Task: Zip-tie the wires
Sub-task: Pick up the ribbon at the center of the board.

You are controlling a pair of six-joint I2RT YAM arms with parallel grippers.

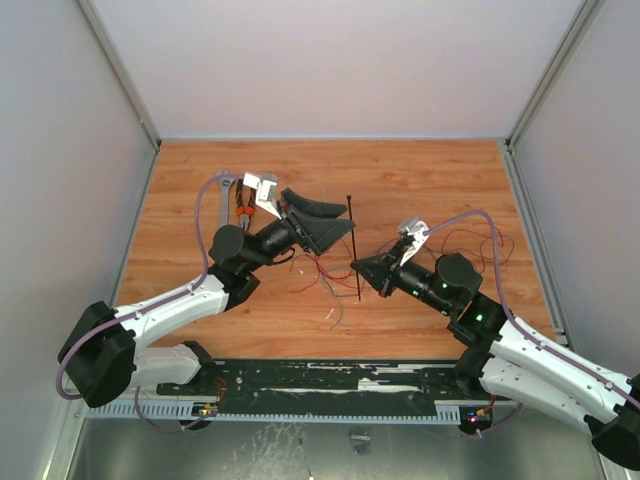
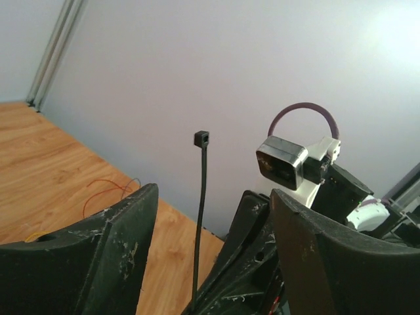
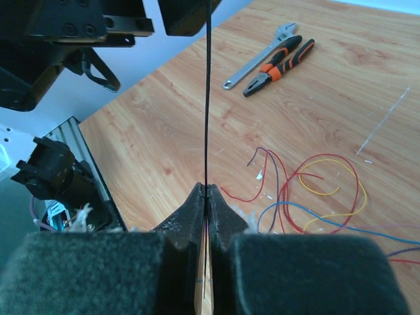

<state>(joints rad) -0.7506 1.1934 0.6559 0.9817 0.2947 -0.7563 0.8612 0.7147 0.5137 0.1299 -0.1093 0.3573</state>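
From above, my right gripper [image 1: 357, 268] is pinched shut on the zip tie [image 1: 355, 250] over the table's [image 1: 420, 170] middle, my left gripper [image 1: 349, 214] spread wide, holding nothing; left wrist: tie upright between those fingers; right wrist: wires [image 3: 314, 187] loose on the wood, unbundled, so tying remains.

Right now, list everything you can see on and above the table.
zip tie: one, black, held above the table
wires: one loose tangle, red, yellow, purple, blue, on the table's middle and right
pliers: one, orange and black handles, far left
wrench: one, silver, beside the pliers
table: one, brown wood
left gripper: one, black, open either side of the zip tie
right gripper: one, black, shut on the zip tie
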